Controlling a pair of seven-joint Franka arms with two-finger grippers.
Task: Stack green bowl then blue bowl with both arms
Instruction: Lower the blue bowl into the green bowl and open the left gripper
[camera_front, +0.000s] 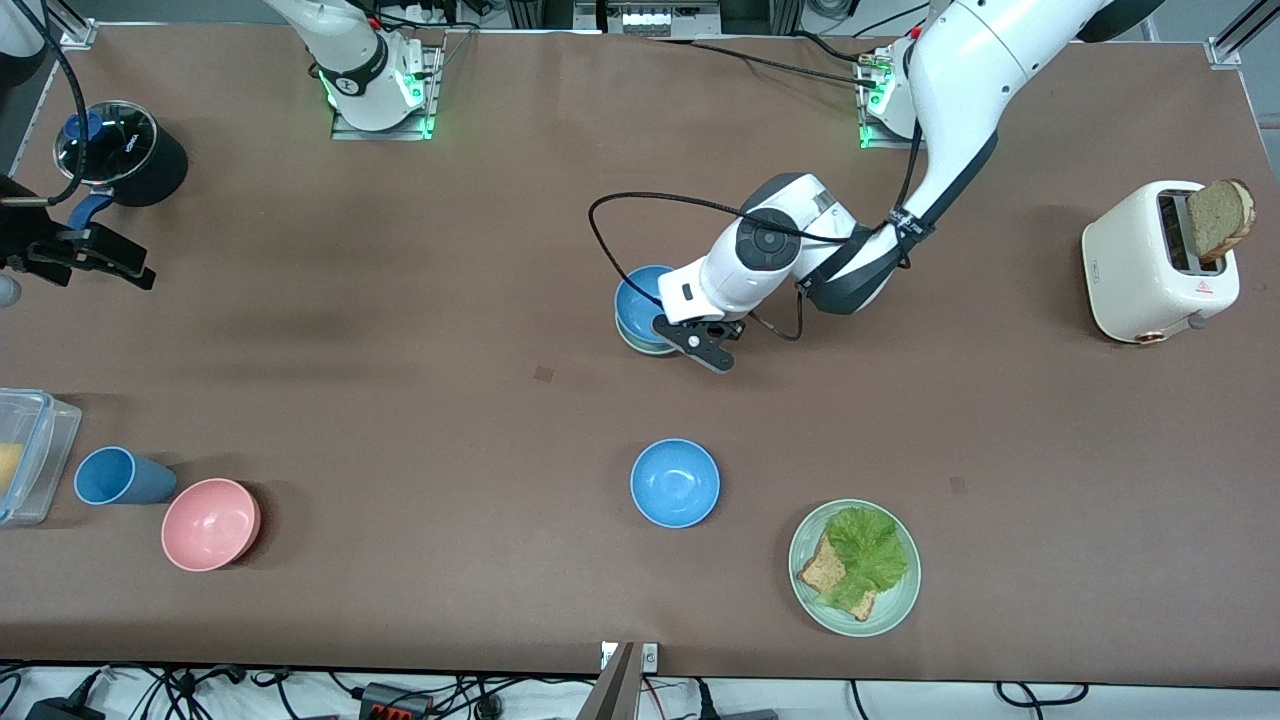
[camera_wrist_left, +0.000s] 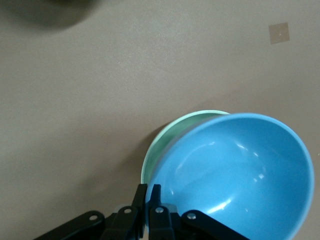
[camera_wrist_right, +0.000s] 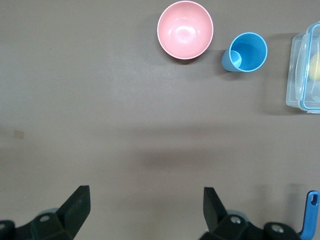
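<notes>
Jaws of left gripper (camera_wrist_left: 146, 200) pinching blue bowl (camera_wrist_left: 235, 175) rim, over green bowl (camera_wrist_left: 165, 137)

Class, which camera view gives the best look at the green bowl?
The left wrist view: the green bowl shows a clear arc of rim beneath the blue bowl held in the left gripper. The front view shows only a sliver of its edge; the right wrist view doesn't show it.

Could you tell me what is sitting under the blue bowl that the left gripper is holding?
The green bowl sits under that blue bowl, which the left gripper pinches by the rim. Only an edge of the green bowl shows; the rest is covered.
</notes>
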